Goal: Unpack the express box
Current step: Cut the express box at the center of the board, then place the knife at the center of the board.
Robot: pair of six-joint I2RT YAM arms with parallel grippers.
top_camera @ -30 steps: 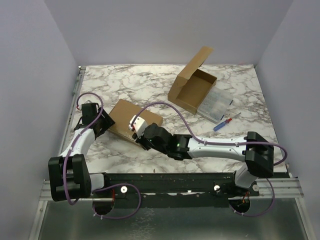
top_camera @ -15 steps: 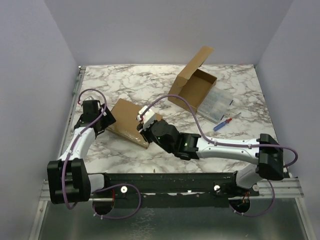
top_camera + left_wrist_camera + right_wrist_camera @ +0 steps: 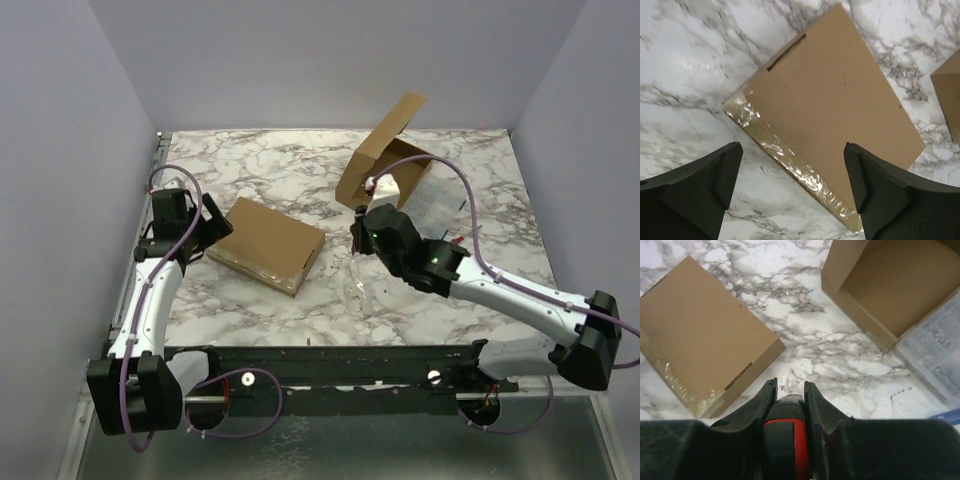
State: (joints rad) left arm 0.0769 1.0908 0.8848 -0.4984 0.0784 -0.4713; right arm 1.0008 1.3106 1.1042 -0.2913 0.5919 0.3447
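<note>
The express box [image 3: 265, 242] is a flat brown carton lying shut left of centre, with clear tape [image 3: 790, 160] along its near edge. My left gripper [image 3: 205, 225] stands open just off the box's left side; in the left wrist view its fingers [image 3: 792, 150] straddle the taped edge without touching it. My right gripper [image 3: 365, 215] hovers to the right of the box, shut on a red and black cutter [image 3: 785, 435]. The right wrist view shows the box [image 3: 700, 355] ahead to the left.
A second brown box [image 3: 390, 175] stands open at the back right, lid flap up; its corner [image 3: 947, 95] also shows in the left wrist view. A clear plastic case [image 3: 435, 205] lies against it. A blue object [image 3: 945, 416] peeks in at the right edge.
My right arm has swung away from the taped box's near edge, to the right and back toward the open box. My left gripper has opened wider and drawn back to the left.
</note>
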